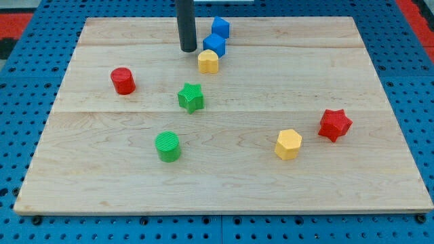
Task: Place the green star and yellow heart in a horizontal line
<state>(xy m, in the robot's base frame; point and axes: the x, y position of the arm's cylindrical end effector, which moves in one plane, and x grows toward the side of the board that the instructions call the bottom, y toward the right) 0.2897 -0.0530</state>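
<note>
The green star (191, 97) lies left of the board's middle. The yellow heart (208, 62) lies above it and slightly to the right, touching a blue block (214, 45) at its upper side. My tip (188, 49) is at the view's top, just left of that blue block and up-left of the yellow heart, a small gap away. The tip is well above the green star.
A second blue block (220, 28) sits above the first. A red cylinder (123, 80) is at the left, a green cylinder (167, 146) lower left, a yellow hexagon (288, 144) and a red star (334, 125) at the lower right. The wooden board (380, 190) rests on a blue pegboard.
</note>
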